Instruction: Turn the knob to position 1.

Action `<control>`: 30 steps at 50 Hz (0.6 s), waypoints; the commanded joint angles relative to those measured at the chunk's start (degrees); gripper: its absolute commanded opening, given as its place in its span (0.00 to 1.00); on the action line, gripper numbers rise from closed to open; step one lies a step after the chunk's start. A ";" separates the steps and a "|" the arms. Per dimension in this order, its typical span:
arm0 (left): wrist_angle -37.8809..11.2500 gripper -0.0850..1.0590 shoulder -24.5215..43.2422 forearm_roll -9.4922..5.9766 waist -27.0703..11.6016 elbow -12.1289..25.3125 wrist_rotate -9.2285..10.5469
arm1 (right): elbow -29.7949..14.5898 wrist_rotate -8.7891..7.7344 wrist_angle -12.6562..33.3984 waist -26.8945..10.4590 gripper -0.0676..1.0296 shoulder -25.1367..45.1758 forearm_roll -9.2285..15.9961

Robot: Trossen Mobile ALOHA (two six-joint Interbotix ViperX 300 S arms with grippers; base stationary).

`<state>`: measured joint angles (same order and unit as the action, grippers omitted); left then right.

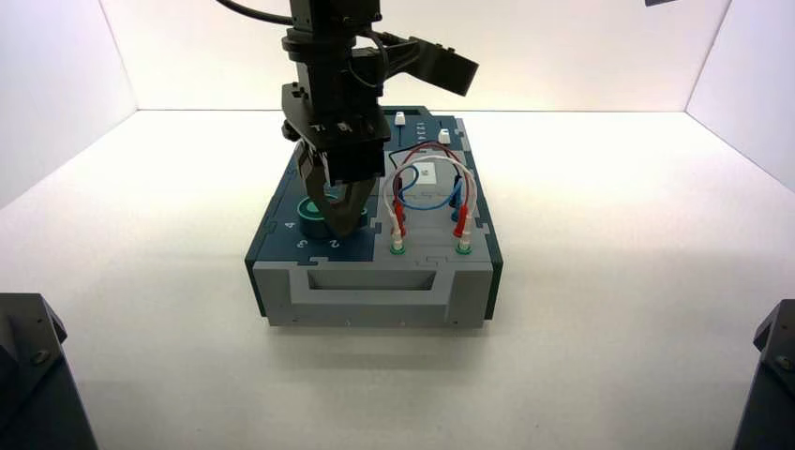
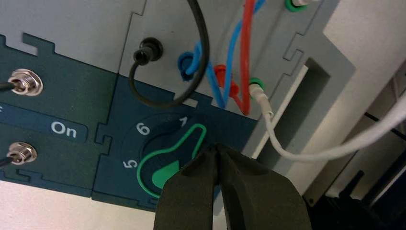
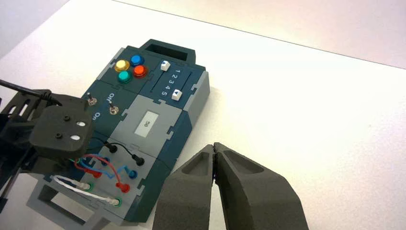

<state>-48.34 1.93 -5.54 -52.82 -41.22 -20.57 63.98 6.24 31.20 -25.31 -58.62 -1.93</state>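
The knob [image 2: 165, 165] is dark teal with a green-outlined teardrop top, and its pointed lobe lies next to the white numeral 1 [image 2: 183, 121]. The numerals 6 and 5 stand beside it. In the high view the knob [image 1: 307, 210] sits at the box's near left corner, partly hidden by my left gripper [image 1: 339, 223]. My left gripper [image 2: 218, 149] is shut, fingertips pressed together, right at the knob's edge on the side towards the wires. My right gripper [image 3: 214, 149] is shut and empty, held above the white table beside the box.
Red, blue, white and black wires [image 2: 242, 57] loop over the grey panel beside the knob. Two metal toggle switches [image 2: 25, 82] stand near the "On" lettering. Four coloured buttons [image 3: 130, 68] and two sliders [image 3: 170, 79] sit at the box's far end.
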 commanded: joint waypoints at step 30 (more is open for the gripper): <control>-3.69 0.05 -21.09 -2.46 -0.44 -0.09 2.20 | -1.49 0.00 -0.70 0.35 0.04 0.62 0.00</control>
<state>-52.12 -14.15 -7.73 -52.91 -41.84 -19.34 63.90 6.24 31.11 -25.22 -58.54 -2.02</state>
